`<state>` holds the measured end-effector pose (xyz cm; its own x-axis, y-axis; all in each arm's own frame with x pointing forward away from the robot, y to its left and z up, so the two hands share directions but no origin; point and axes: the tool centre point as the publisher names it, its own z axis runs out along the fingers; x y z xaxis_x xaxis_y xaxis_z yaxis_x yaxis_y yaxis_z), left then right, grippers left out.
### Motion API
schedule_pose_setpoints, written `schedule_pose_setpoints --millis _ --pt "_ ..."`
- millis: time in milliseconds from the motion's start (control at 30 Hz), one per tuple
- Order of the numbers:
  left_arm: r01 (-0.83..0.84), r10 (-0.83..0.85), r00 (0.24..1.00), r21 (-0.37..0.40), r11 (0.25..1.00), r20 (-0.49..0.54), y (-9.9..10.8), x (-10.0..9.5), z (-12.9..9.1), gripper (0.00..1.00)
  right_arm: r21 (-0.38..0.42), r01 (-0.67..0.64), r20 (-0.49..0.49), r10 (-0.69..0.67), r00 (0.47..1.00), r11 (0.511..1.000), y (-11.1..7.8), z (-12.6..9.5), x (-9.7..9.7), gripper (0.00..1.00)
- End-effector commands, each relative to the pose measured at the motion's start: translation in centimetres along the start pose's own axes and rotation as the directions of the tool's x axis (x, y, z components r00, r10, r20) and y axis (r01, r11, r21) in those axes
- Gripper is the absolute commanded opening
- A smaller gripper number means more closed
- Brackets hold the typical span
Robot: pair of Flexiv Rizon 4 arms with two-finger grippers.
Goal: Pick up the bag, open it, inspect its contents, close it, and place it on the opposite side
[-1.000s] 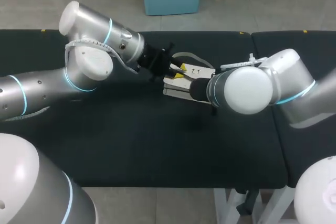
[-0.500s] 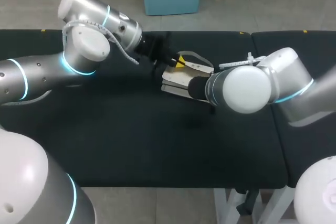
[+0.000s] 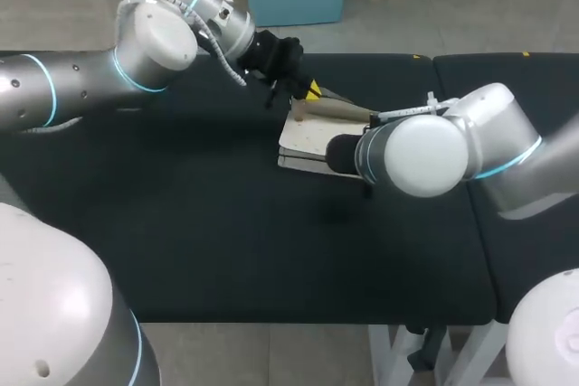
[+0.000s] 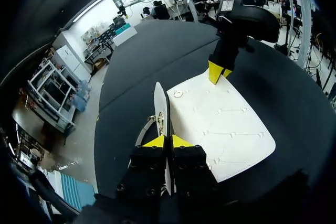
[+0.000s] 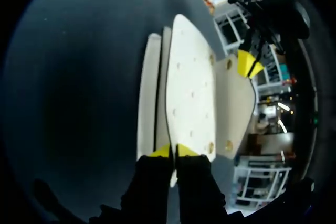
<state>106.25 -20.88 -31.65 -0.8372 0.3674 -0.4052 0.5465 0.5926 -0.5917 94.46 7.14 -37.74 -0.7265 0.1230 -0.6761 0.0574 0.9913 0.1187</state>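
Right gripper is clamped on the near edge of the cream bag, pinning its body flat on the dark table, toward the far edge. Left gripper pinches the smaller flap and holds it raised, likely so the inside can be inspected.
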Motion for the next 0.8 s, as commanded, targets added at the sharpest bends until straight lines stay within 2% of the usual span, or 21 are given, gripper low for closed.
schedule_pose_setpoints --millis 33,300,533,800 --pt "-0.019 0.019 1.000 -0.001 1.000 0.006 0.2 0.8 0.4 0.47 -0.013 -0.001 0.019 0.001 1.000 1.000 -0.3 0.1 0.5 0.00" --pt "-0.021 0.021 0.998 -0.003 1.000 0.051 0.8 1.8 1.3 0.49 -0.013 -0.001 0.019 0.001 1.000 1.000 -0.3 0.1 0.5 0.00" --pt "0.002 -0.003 0.998 0.003 1.000 0.062 1.6 0.6 3.1 0.44 -0.013 -0.001 0.019 0.001 1.000 1.000 -0.3 0.1 0.5 0.00" --pt "0.044 -0.044 0.998 0.001 0.999 0.044 2.8 -1.0 4.6 0.44 -0.013 -0.001 0.019 0.001 1.000 1.000 -0.3 0.1 0.5 0.00"
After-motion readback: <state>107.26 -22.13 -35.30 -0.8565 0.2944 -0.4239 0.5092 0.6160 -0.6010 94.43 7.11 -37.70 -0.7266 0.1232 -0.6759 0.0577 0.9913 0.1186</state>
